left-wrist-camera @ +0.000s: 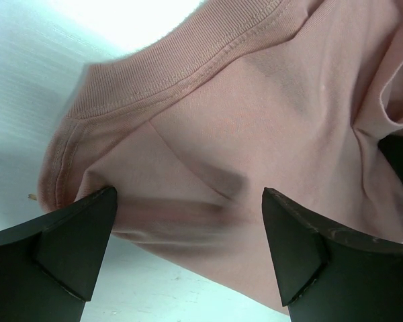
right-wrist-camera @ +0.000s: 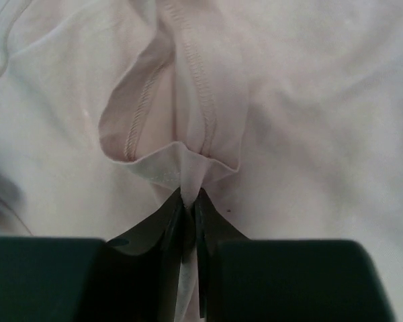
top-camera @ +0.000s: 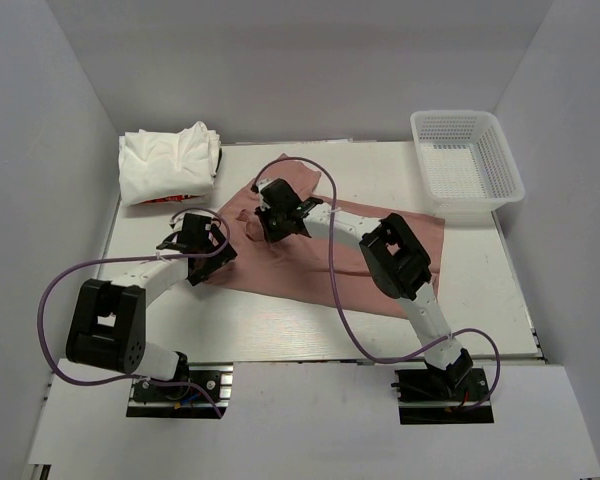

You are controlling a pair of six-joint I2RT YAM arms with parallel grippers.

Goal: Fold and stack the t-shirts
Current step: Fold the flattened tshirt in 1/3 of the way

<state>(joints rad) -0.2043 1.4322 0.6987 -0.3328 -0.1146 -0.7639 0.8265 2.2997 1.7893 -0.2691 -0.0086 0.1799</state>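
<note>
A dusty pink t-shirt [top-camera: 310, 262] lies spread across the middle of the white table. My right gripper [top-camera: 277, 222] is shut on a hemmed edge of the pink t-shirt [right-wrist-camera: 188, 164], with the cloth pinched between the fingertips [right-wrist-camera: 174, 215]. My left gripper [top-camera: 208, 248] is open at the shirt's left edge; in the left wrist view its fingers [left-wrist-camera: 74, 241] stand wide apart on either side of the ribbed collar part of the shirt [left-wrist-camera: 208, 134]. A pile of white t-shirts [top-camera: 166, 163], with some red print showing at the bottom, lies at the back left.
A white plastic mesh basket [top-camera: 467, 165] stands at the back right. Grey walls close in the table on the left, back and right. Purple cables [top-camera: 335, 290] loop from both arms over the shirt and table [top-camera: 280, 325].
</note>
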